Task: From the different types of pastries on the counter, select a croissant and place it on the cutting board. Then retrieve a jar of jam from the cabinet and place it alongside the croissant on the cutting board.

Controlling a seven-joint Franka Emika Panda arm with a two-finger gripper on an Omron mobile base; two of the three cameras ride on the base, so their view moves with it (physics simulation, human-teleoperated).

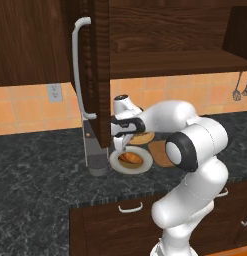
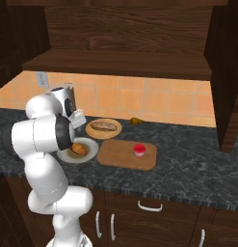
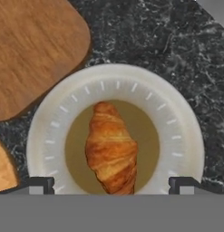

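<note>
Hand (image 3: 111, 183) spread above croissant (image 3: 111, 153) on pale plate (image 3: 186, 136), marbled black counter (image 2: 188, 159), orange tiled wall (image 2: 164, 99).

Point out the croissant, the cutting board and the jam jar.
croissant (image 3: 111, 147), hand view, middle of its body.
cutting board (image 2: 118, 155), right base view, bare wood left of the jar.
jam jar (image 2: 139, 149), right base view, red lid.

Arm bent low, pincer (image 3: 111, 185) pointing down, fingers spread wide.
</note>
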